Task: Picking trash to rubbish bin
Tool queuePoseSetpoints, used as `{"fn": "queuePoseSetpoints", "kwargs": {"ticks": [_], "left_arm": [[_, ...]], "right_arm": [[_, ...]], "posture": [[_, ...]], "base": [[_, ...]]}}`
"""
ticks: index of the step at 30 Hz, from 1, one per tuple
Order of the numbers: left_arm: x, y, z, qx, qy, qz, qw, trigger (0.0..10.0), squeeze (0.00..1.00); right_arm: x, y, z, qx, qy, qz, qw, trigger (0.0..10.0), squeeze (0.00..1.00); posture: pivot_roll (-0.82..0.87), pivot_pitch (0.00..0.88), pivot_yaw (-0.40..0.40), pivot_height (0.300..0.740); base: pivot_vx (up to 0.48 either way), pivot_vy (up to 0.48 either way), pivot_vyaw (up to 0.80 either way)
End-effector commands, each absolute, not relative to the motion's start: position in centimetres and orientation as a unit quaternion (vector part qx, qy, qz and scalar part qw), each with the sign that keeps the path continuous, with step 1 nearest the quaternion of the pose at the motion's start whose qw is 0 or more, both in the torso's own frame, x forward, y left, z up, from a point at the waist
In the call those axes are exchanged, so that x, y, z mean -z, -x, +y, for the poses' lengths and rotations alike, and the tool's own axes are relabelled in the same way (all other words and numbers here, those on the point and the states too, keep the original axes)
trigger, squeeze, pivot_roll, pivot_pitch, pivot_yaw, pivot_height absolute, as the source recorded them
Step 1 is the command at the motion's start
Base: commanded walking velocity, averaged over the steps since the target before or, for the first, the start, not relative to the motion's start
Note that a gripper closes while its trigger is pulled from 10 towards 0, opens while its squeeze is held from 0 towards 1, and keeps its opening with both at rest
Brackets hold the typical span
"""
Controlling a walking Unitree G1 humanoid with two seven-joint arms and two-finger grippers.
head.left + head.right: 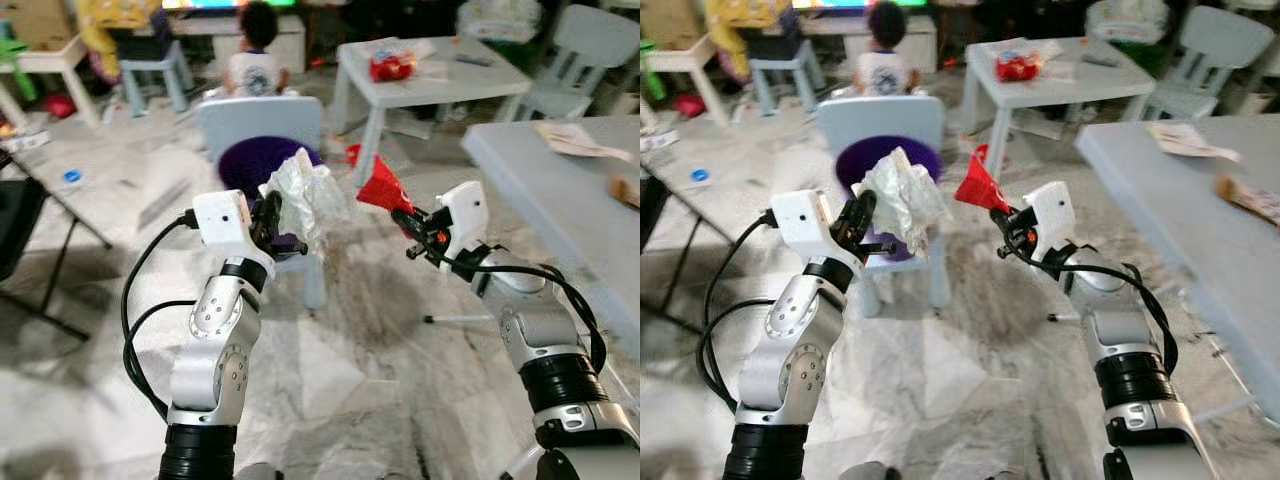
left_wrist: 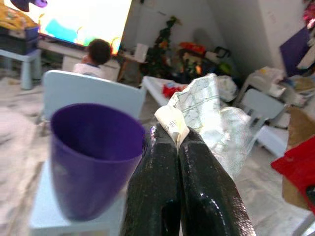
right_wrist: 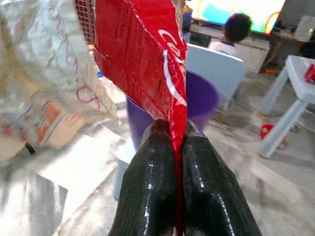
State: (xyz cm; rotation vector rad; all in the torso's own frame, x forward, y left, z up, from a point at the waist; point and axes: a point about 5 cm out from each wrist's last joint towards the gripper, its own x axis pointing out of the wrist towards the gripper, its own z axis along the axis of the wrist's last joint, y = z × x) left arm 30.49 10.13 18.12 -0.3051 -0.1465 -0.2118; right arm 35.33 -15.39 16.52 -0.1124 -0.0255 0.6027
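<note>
A purple bin stands on the seat of a small pale blue chair straight ahead. My left gripper is shut on a crumpled clear plastic wrapper, held up just in front of the bin's rim. In the left wrist view the wrapper sticks out past the closed fingers, beside the bin. My right gripper is shut on a red wrapper, raised to the right of the bin. The right wrist view shows the red wrapper in front of the bin.
A person sits on the floor behind the chair, facing a screen. A small white table with red trash stands at the back right. A larger grey table runs along the right. A dark stand is at the left.
</note>
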Motion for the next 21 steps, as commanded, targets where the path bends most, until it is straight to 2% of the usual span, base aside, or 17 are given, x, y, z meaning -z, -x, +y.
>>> {"fn": "queuePoseSetpoints", "kwargs": {"ticks": [1, 17, 21], "left_arm": [[-18.41, -30.43, 9.35, 0.115, 0.157, -0.076, 0.978, 0.0, 0.0], [-18.21, -30.51, 9.27, 0.12, 0.158, -0.074, 0.977, 0.0, 0.0], [-18.09, -30.63, 9.54, 0.112, 0.165, -0.071, 0.977, 0.0, 0.0]], "right_arm": [[-16.24, -35.11, -16.38, -0.288, 0.061, -0.007, 0.956, 0.0, 0.0], [-16.29, -35.14, -16.35, -0.287, 0.062, -0.009, 0.956, 0.0, 0.0], [-16.32, -35.15, -16.41, -0.285, 0.063, -0.009, 0.956, 0.0, 0.0]], "posture": [[0.04, 0.119, -0.06, 0.74], [0.04, 0.119, -0.06, 0.74], [0.03, 0.12, -0.06, 0.74]], "base": [[0.0, 0.0, 0.0], [0.0, 0.0, 0.0], [0.321, 0.0, 0.0]]}}
